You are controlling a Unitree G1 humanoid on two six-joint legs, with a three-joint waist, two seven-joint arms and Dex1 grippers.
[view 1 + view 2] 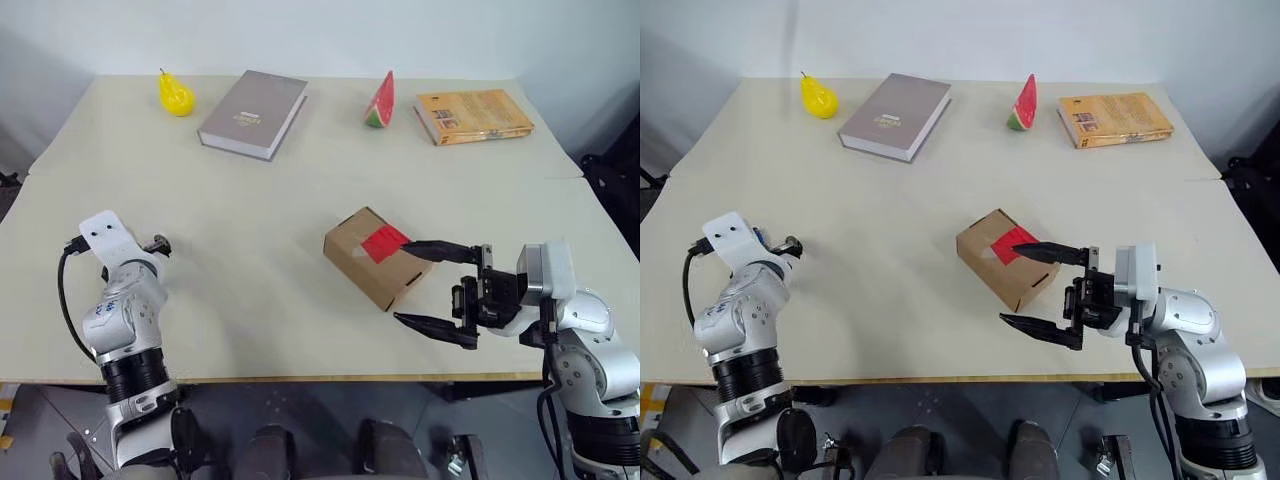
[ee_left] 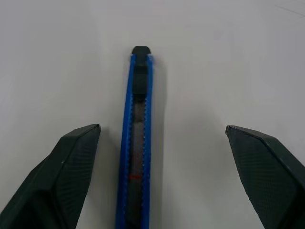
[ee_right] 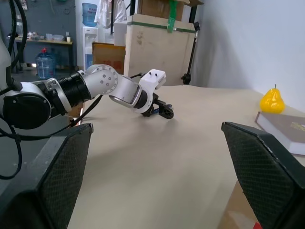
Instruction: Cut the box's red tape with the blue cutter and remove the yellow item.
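Head pair — high, facing forward and down across the table (image 1: 260, 200); both share the same tabletop, the right eye's picture shifted slightly.

Left wrist camera — very close above the tabletop, facing down along the blue cutter (image 2: 137, 143).

Right wrist camera — low, level across the table, taking in the left gripper (image 3: 164, 112) at centre, pear (image 3: 272, 100) at right edge.

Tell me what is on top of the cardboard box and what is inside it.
A red tape patch lies across the top of the box. One finger of the right tool reaches over that side. The flaps are closed, so the inside is hidden.
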